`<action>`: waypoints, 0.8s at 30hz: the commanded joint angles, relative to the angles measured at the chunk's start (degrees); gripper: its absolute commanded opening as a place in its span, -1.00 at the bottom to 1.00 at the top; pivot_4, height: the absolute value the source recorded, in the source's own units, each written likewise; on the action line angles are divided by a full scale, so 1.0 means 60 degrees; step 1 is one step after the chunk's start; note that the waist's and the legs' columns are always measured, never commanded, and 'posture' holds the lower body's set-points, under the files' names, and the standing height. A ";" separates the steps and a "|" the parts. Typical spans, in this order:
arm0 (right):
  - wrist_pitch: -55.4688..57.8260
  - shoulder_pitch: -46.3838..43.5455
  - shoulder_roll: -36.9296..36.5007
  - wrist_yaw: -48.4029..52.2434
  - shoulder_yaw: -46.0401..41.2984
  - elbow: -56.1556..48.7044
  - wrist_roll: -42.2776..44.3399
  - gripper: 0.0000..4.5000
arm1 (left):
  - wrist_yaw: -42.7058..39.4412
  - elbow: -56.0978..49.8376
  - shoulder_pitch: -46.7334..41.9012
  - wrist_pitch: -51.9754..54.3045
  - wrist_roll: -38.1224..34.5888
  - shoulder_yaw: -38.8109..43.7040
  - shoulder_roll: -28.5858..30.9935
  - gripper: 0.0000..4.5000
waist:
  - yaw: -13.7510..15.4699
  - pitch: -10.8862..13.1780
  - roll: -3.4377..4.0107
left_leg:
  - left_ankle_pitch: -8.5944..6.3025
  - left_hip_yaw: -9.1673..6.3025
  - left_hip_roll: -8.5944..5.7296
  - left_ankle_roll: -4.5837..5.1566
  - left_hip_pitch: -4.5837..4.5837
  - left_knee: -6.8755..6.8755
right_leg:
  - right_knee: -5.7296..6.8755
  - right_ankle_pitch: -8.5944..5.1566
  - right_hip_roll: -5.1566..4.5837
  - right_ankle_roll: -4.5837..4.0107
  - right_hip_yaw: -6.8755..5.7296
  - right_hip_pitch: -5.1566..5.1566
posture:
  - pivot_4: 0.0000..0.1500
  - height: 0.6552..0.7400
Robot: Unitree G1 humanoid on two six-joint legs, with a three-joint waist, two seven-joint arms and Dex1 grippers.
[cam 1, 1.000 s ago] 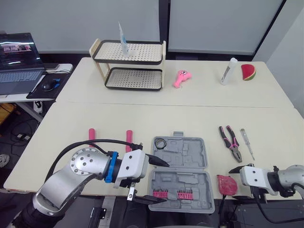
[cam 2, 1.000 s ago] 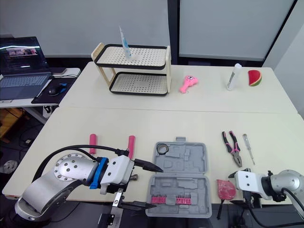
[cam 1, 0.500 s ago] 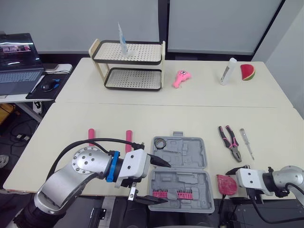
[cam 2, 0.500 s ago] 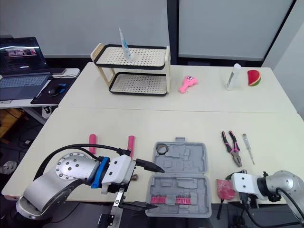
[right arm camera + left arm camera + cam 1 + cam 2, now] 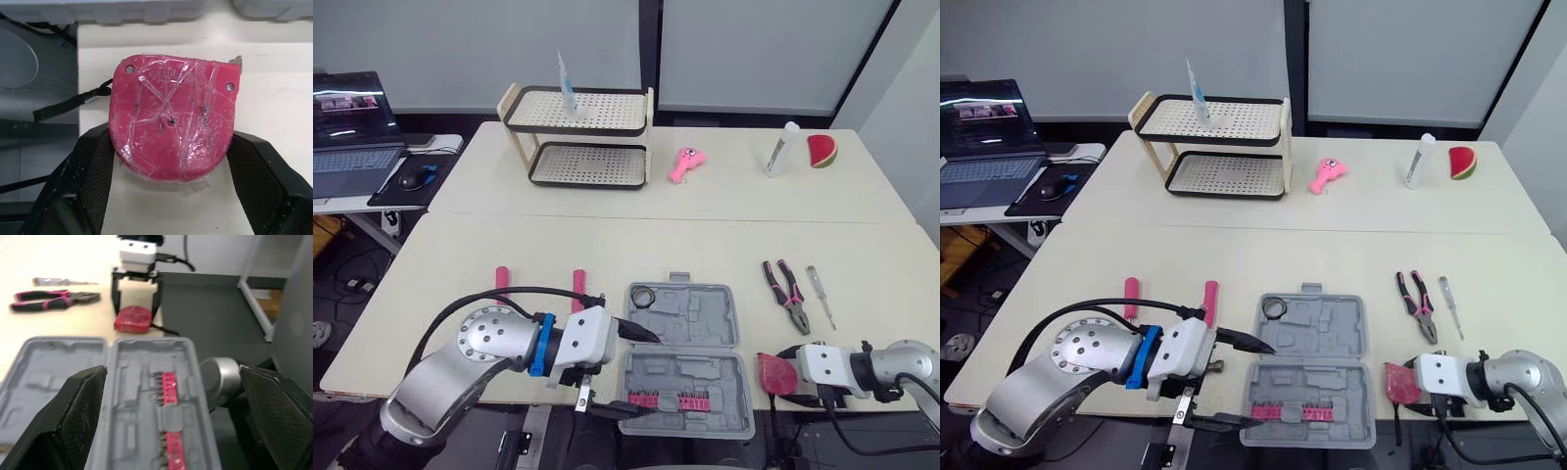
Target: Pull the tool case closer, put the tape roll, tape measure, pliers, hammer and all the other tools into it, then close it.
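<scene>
Head views: the open grey plastic tool case [image 5: 683,333] lies at the table's near edge. My left gripper [image 5: 644,374] is spread wide and straddles the left edge of the case's near half. Pink-handled pliers [image 5: 787,294] lie to the case's right.

Left wrist view: my right gripper [image 5: 135,308] sits beyond the case, at the flat red tape measure [image 5: 134,319].

Right wrist view: its fingers [image 5: 93,181] are wide apart and flank the tape measure. They grip it.

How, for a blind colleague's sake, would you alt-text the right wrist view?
A red tape measure lies on the table near its edge, gripped between the black fingers of the right tool; the grey tool case lies beyond.
</scene>
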 commanded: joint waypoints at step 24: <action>0.6613 -0.8259 0.1067 0.2609 0.4494 -0.1247 -0.1348 0.40 | 0.1064 0.1517 -0.0812 -0.0019 0.1116 0.0185 -0.0254 1.00 | -0.0027 0.0025 0.0006 | -0.0001 -0.0007 -0.0008 0.0000 -0.0047 -0.0005 | -0.0002 0.0000 -0.0012 0.0000 -0.0012 -0.0057 | 1.00 0.74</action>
